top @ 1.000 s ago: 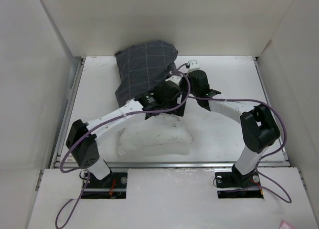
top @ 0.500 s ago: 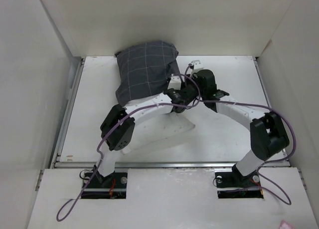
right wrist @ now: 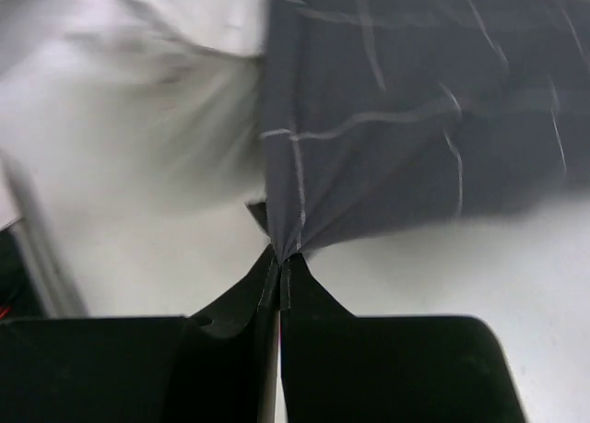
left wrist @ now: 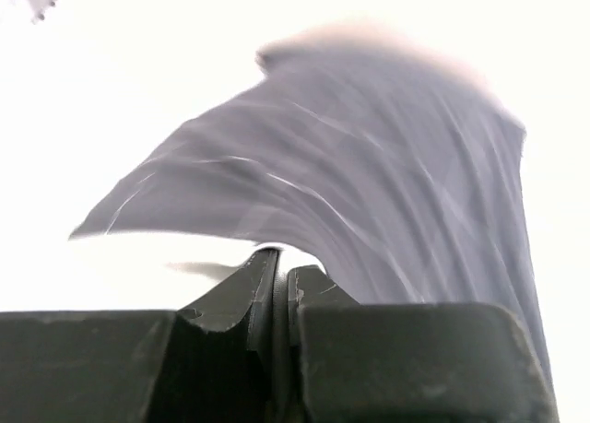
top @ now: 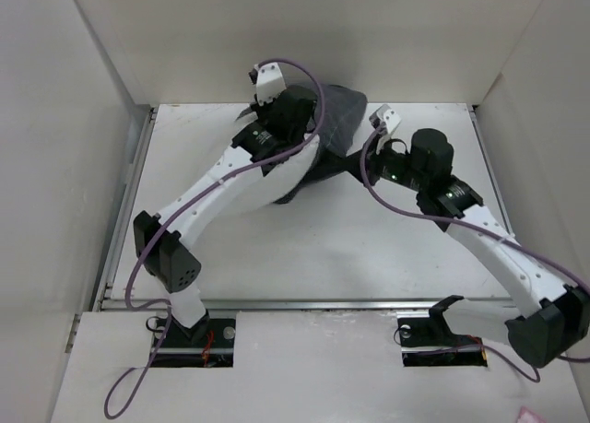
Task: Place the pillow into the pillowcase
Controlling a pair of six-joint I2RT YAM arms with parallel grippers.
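The dark grid-patterned pillowcase (top: 341, 119) is lifted and stretched at the back of the table. My left gripper (top: 309, 128) is raised beside it. In the left wrist view the left gripper (left wrist: 281, 257) is shut, and the taut pillowcase (left wrist: 369, 165) fans out from its tips. My right gripper (right wrist: 281, 257) is shut on a bunched edge of the pillowcase (right wrist: 396, 119). In the top view the right gripper (top: 369, 165) sits at the cloth's lower right end. The off-white pillow (right wrist: 138, 82) shows blurred left of that cloth. From above, my left arm mostly hides it.
The white table (top: 396, 248) is boxed in by white walls at the left, back and right. A metal rail (top: 313, 303) runs along its near edge and another (top: 129, 193) along the left side. Purple cables loop over both arms.
The left gripper shut near the pillowcase's mouth, then swung up toward the back wall. The pillowcase rose with both grippers. The pillow no longer lies at the table's front.
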